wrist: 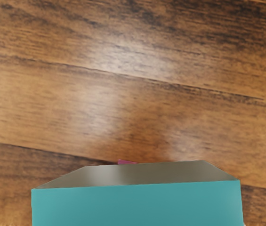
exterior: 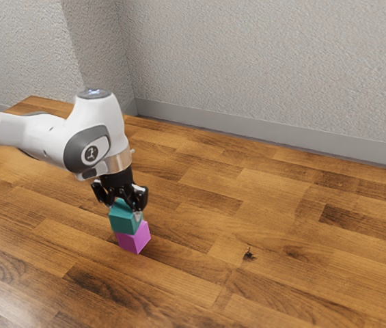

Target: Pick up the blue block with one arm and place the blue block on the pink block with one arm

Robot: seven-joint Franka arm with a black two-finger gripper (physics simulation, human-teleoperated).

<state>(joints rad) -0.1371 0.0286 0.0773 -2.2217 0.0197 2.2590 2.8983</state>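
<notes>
A teal-blue block (exterior: 123, 219) rests on top of the pink block (exterior: 134, 238) on the wooden floor. My black gripper (exterior: 121, 203) stands right over the teal-blue block, its fingers down both sides of the block's top and shut on it. In the wrist view the teal-blue block (wrist: 137, 202) sits large just under my hand, and a thin sliver of the pink block (wrist: 126, 162) peeks out past its far edge.
The wooden plank surface (exterior: 281, 219) stretches out on all sides of the stack. A small dark mark (exterior: 249, 254) lies to the exterior view's right of the blocks. Grey walls (exterior: 261, 61) rise at the back.
</notes>
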